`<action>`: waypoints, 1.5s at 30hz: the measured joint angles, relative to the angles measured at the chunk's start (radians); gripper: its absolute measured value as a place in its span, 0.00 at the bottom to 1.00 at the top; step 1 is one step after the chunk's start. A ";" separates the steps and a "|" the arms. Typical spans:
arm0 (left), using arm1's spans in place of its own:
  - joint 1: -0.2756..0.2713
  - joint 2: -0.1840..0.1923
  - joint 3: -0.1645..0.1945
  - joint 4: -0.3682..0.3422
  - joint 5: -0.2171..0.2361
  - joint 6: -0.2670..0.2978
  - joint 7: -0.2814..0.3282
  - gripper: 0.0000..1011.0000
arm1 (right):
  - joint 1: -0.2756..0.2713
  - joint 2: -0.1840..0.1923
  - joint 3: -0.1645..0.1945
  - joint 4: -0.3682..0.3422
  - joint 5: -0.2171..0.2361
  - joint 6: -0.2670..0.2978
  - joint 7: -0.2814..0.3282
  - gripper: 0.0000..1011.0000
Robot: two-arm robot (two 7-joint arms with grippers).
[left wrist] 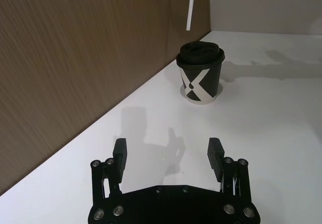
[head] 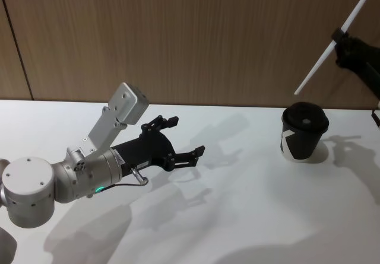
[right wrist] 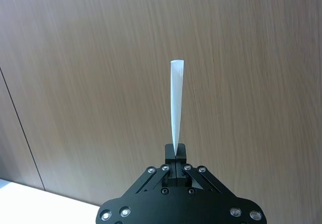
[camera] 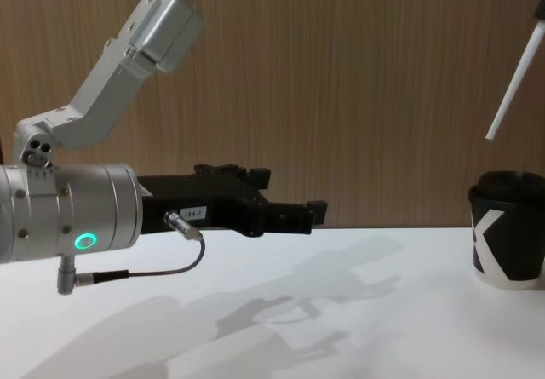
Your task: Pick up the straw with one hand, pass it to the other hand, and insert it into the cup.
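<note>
The white straw [head: 323, 53] hangs tilted in the air at the far right, with my right gripper [head: 339, 36] shut on it above its middle. In the right wrist view the straw [right wrist: 176, 103] sticks straight out from the closed right gripper [right wrist: 175, 152]. Its lower end is above the black cup [head: 304, 132], which stands upright with a lid on the table at the right. My left gripper [head: 189, 135] hovers open and empty over the table's left-middle, pointing toward the cup [left wrist: 200, 73]. The chest view shows the straw [camera: 515, 77] above the cup [camera: 509, 243].
A wood-panelled wall [head: 190, 38] runs close behind the white table [head: 237, 216]. The left arm's silver wrist [camera: 77, 217] with its green ring and grey cable lies low over the table's left side.
</note>
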 joint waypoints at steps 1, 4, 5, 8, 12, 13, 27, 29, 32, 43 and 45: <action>0.000 0.000 0.000 0.000 0.000 0.000 0.000 0.99 | -0.002 0.002 0.000 -0.003 -0.002 0.000 0.000 0.00; 0.000 0.000 0.000 0.000 0.000 0.000 0.000 0.99 | -0.007 0.008 0.001 -0.011 -0.008 -0.002 0.004 0.00; 0.000 0.000 0.000 0.000 0.000 0.000 0.000 0.99 | -0.008 0.010 0.002 -0.013 -0.010 -0.003 0.006 0.00; 0.000 0.000 0.000 0.000 0.000 0.000 0.000 0.99 | -0.013 0.016 0.003 -0.019 -0.019 -0.011 0.012 0.00; 0.000 0.000 0.000 0.000 0.000 0.000 0.000 0.99 | -0.018 0.023 0.003 -0.023 -0.035 -0.029 0.023 0.00; 0.000 0.000 0.000 0.000 0.000 0.000 0.000 0.99 | -0.020 0.026 0.002 -0.023 -0.044 -0.040 0.027 0.00; 0.000 0.000 0.000 0.000 0.000 0.000 0.000 0.99 | -0.039 0.061 -0.019 -0.024 -0.134 -0.142 0.083 0.00; 0.000 0.000 0.000 0.000 0.000 0.000 0.000 0.99 | -0.044 0.067 -0.022 -0.027 -0.142 -0.148 0.094 0.00; 0.000 0.000 0.000 0.000 0.000 0.000 0.000 0.99 | -0.050 0.074 -0.026 -0.030 -0.150 -0.150 0.107 0.00; 0.000 0.000 0.000 0.000 0.000 0.000 0.000 0.99 | -0.068 0.096 -0.032 -0.043 -0.163 -0.148 0.148 0.00; 0.000 0.000 0.000 0.000 0.000 0.000 0.000 0.99 | -0.070 0.099 -0.032 -0.044 -0.167 -0.146 0.153 0.00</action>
